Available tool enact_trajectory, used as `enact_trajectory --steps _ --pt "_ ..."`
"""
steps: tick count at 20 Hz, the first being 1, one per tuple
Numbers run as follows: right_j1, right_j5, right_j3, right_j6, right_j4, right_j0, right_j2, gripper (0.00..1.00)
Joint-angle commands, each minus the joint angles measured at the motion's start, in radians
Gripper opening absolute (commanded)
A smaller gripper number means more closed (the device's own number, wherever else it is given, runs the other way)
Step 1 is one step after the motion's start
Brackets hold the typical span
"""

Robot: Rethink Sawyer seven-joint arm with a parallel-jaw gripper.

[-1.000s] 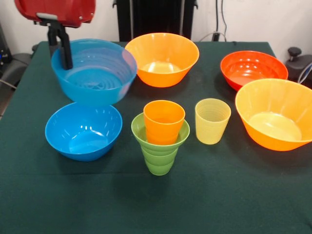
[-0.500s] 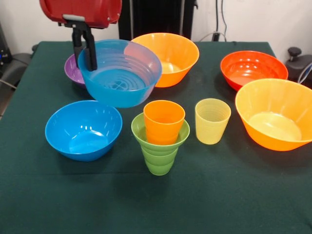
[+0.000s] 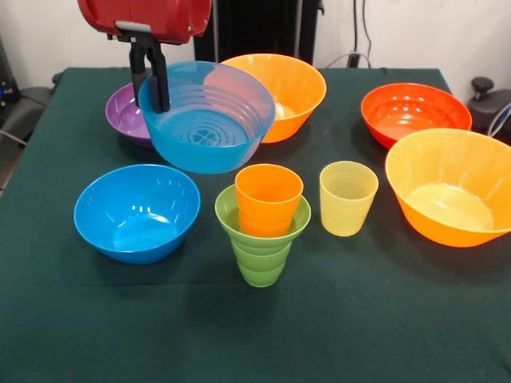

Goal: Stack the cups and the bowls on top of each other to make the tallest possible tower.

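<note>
Bright, even overhead light; soft shadows on the table (image 3: 383, 319); white glints inside glossy bowls.

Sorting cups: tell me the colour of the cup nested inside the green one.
Orange cup, front view.

A robotics lab set up for a manipulation trial: a table (image 3: 96, 335) draped in dark green cloth carries bright plastic bowls and ribbed cups laid out as test pieces, below a red robot arm (image 3: 148, 17) whose black gripper (image 3: 152, 80) hangs at the table's far side. Behind the gripper rise a plain white wall (image 3: 415, 32) with loose black cables (image 3: 361, 36) and a dark upright stand (image 3: 255, 28). Black equipment (image 3: 487, 100) sits off the table's edge, well to the gripper's side.
</note>
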Motion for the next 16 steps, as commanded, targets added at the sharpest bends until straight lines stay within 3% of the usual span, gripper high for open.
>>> enact_trajectory --steps 1,16 --pt "0.034 -0.004 -0.005 0.162 0.018 0.057 -0.062 0.0" --pt "0.081 -0.043 -0.053 0.195 0.069 0.134 -0.128 0.0"
